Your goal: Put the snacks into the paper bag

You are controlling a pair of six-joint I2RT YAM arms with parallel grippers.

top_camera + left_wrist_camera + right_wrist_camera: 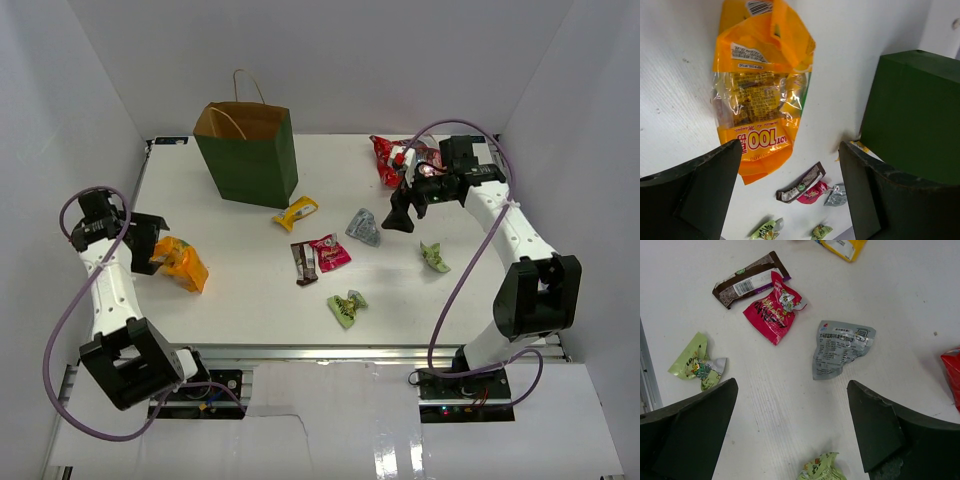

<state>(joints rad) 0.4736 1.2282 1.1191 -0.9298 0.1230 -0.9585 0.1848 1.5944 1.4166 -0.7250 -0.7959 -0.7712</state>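
At left of the overhead frame, the left pincer (150, 243) hangs spread wide and empty just beside the orange packet (183, 262). The right pincer (400, 215), equally agape and holding nothing, hovers at upper right near the silver-grey packet (364, 227). All visible snacks lie loose on the white surface (250, 300). The paper bag (250, 165) stands upright at upper centre, with nothing visible inside. Likely risks from here are crinkly film slipping out of a shallow pinch, or an arm tipping the light bag during delivery.
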